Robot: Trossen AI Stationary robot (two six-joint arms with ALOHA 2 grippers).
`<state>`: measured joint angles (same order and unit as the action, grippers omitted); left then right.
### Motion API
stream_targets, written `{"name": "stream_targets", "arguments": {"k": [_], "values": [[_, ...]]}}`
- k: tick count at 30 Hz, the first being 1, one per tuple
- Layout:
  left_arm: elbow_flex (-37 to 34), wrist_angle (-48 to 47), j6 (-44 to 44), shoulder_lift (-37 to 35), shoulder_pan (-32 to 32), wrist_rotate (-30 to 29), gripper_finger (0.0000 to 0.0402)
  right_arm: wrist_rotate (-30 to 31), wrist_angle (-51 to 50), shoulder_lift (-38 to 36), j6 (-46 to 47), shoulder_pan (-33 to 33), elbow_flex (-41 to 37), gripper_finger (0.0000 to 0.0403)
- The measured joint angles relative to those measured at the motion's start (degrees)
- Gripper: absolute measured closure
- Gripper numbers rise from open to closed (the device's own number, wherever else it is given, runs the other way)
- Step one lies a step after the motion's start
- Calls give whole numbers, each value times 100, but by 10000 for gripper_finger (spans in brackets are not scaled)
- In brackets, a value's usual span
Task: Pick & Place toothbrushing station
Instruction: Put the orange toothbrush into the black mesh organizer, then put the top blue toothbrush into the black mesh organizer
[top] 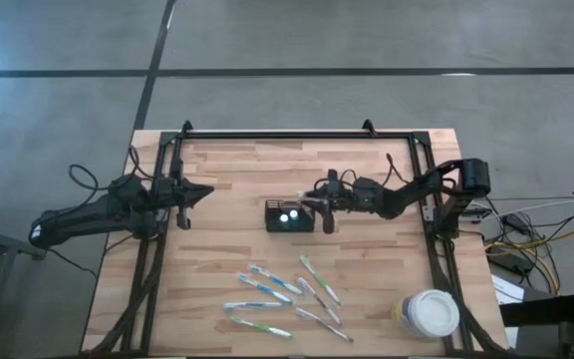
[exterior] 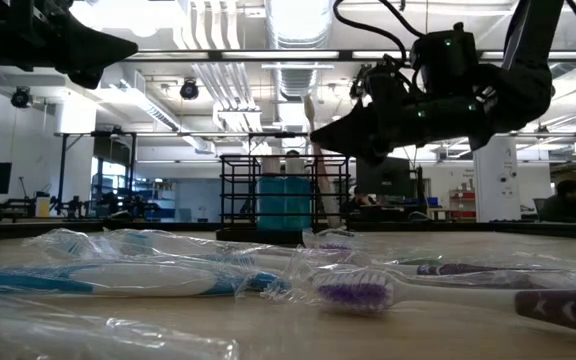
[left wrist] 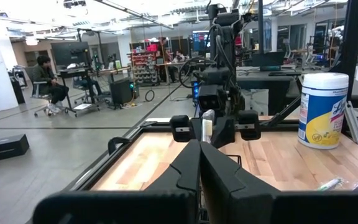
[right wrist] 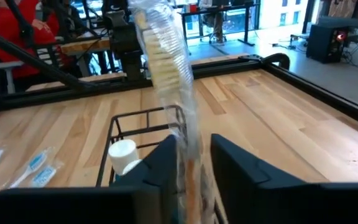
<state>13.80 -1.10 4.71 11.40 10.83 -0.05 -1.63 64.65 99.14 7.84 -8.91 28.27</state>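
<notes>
The black wire-mesh caddy (top: pixel 289 216) stands on its base mid-table with two white-capped tubes (top: pixel 288 213) inside; it also shows in the low view (exterior: pixel 283 195) and in the right wrist view (right wrist: pixel 143 122). My right gripper (top: pixel 317 204) is just right of the caddy and above its rim, opening around a clear-wrapped toothbrush (right wrist: pixel 163 59). Several wrapped toothbrushes (top: pixel 282 296) lie flat on the table nearer the front. My left gripper (top: pixel 203 192) is shut and empty, hovering left of the caddy. My right gripper is letting go of the wrapped toothbrush's handle (right wrist: pixel 190 144) between its two fingers. The fingers come roughly level from the table's right and lie across the brush. The brush stands nearly upright, bristle head (exterior: pixel 310 103) on top. Its lower end (exterior: pixel 323 212) is toward the caddy's right side; whether it is inside or touches, I cannot tell.
A large cup with a white lid (top: pixel 429 314) stands at the front right corner; it also shows in the left wrist view (left wrist: pixel 323 109). A black frame (top: pixel 277 135) runs along the table's far edge and sides. Bare wood lies between the caddy and the loose toothbrushes.
</notes>
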Motion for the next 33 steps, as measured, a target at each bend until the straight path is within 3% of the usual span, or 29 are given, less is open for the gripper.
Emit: {"name": "stream_targets", "arguments": {"k": [7,13,19,29,33], "values": [[0,0,0,0,2,2,390,13,-316,-390,-7,0,0,238],[0,4,-10,0,0,2,390,28,-1097,-1314,-329,2,-10,231],[0,4,-35,0,0,3,390,139,-2121,-3002,-514,11,-75,271],[0,11,-165,-1,0,2,390,1149,-5112,-5638,-747,589,-79,386],[0,17,-184,0,0,2,390,1809,-6171,-6419,-652,980,-81,391]]}}
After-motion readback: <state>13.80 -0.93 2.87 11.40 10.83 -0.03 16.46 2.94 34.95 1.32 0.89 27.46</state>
